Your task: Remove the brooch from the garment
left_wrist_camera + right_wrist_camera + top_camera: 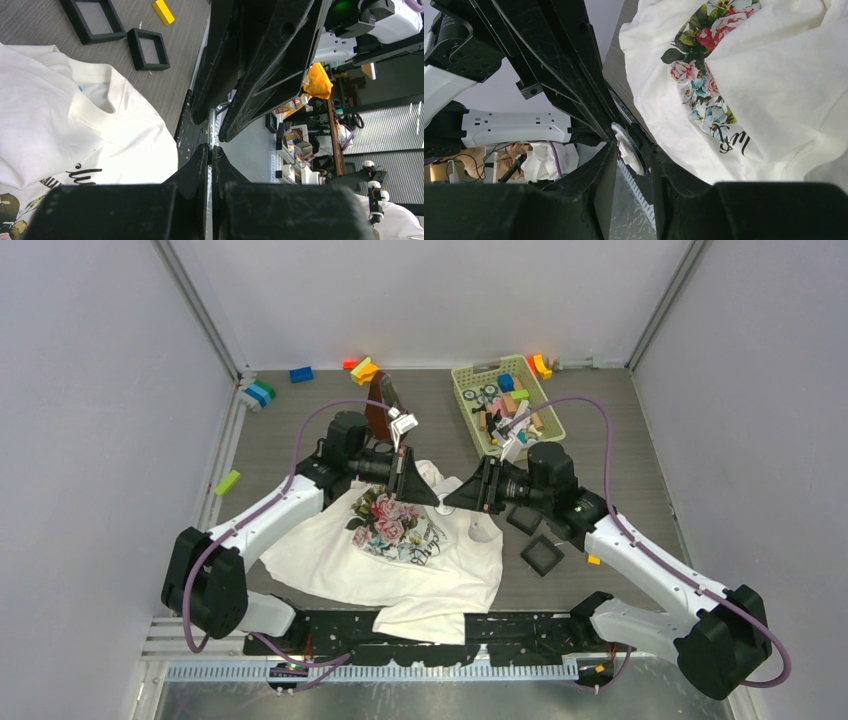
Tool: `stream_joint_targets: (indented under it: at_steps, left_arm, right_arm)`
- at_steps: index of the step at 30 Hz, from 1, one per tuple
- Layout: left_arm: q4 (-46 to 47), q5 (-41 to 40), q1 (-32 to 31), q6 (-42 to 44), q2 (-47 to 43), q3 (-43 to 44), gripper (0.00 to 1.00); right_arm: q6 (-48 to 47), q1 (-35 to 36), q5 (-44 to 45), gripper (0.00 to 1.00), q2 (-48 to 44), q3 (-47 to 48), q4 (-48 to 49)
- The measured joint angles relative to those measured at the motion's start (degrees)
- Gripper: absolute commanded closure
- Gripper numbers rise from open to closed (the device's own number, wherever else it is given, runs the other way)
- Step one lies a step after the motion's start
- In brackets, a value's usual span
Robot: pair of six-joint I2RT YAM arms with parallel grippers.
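Note:
The garment (400,560) is a white T-shirt with a rose print and black script, lying crumpled at the table's front centre. It also shows in the left wrist view (60,120) and the right wrist view (764,85). The brooch (629,150) is a small pale round disc held tilted between my left gripper's fingers, above the shirt and apart from the cloth. In the top view it is a pale speck (440,508) over the collar. My right gripper (452,502) meets my left gripper (425,498) tip to tip there. My left gripper (210,148) is shut, with the disc's edge between its tips.
Two black square trays (541,556) (522,519) and a small orange block (593,561) lie right of the shirt, under the right arm. A green basket (556,426) of toys stands at the back right. A brown object (380,408) stands behind the left gripper. Loose blocks (300,374) lie along the back wall.

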Motion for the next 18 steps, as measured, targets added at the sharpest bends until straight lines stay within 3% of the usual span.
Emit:
stream_joint_targets:
  at_steps: [8, 18]
  left_arm:
    - [0.0, 0.2, 0.0, 0.0, 0.0, 0.0, 1.0]
    - [-0.1, 0.3, -0.1, 0.0, 0.1, 0.0, 1.0]
  right_arm:
    - [-0.8, 0.0, 0.1, 0.75, 0.0, 0.5, -0.5]
    - [-1.9, 0.3, 0.5, 0.76, 0.2, 0.9, -1.6]
